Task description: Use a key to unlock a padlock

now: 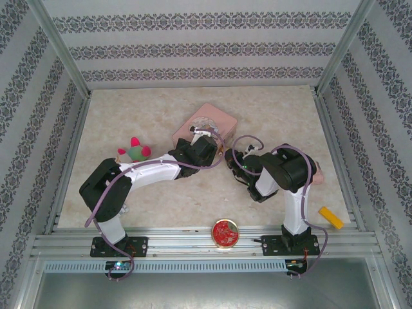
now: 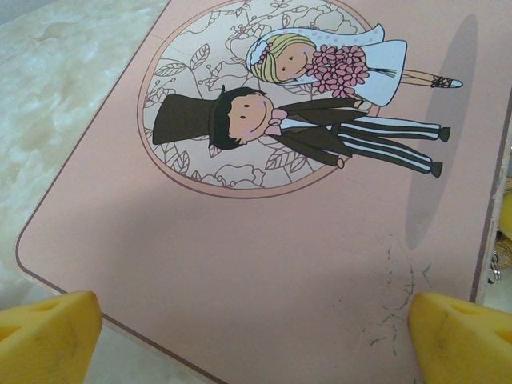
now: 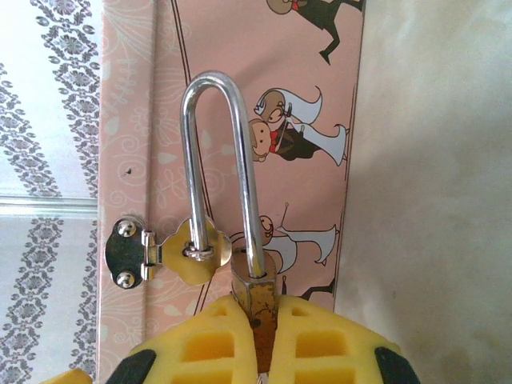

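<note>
r wrist cam: padlock [image 3: 254,298] body mostly buried betw the yellow pads [image 3: 212,348] of the right gripper [image 3: 260,324]. just a brass sliver shows under the shackle [image 3: 214,160], keyhole face hidden. pads clipped by bottom edge. pink box [image 3: 304,96] runs off top + bottom of pic.

l wrist cam: left gripper [image 2: 256,340] pads only as 2 yellow tips, cut off at bottom corners. box lid runs past top + right edges. gold-silver bit [image 2: 501,240] at right edge is blurred + cut off, can't tell what.

top cam: box's near corner covered by l wrist; where the grippers meet is too small to read.
</note>
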Controlling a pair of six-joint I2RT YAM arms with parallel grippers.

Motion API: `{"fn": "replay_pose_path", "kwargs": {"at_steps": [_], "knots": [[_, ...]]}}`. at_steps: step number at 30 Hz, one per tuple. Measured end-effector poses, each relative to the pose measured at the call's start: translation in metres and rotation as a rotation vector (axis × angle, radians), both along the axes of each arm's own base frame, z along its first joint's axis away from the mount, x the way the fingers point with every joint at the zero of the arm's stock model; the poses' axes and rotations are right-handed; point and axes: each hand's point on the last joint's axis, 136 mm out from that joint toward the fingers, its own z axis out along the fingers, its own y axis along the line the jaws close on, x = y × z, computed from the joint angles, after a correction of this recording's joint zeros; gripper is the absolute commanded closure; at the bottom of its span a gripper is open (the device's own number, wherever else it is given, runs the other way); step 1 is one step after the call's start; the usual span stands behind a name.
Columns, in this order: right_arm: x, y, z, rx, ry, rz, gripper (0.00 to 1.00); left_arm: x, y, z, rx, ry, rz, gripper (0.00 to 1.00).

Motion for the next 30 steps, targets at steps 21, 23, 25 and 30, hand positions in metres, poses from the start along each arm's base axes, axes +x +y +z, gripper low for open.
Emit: {"fn": "replay_pose_path", "kwargs": {"at_steps": [21,23,25,30], "knots": [[-0.016,-0.015,-0.002,0.079,0.063,-0.086,1.0,-0.002,-0.004,-0.002,-0.022,0.013,-0.018,0.03],[-0.016,-0.016,-0.001,0.082,0.055,-0.088,1.0,-0.002,-0.004,-0.002,-0.022,0.013,-0.018,0.03],[-0.014,-0.015,-0.002,0.083,0.052,-0.087,1.0,-0.002,-0.004,-0.001,-0.023,0.013,-0.018,0.03],[-0.01,-0.011,-0.001,0.075,0.039,-0.108,1.0,-0.007,0.001,0.002,-0.012,0.023,-0.019,0.02]]}}
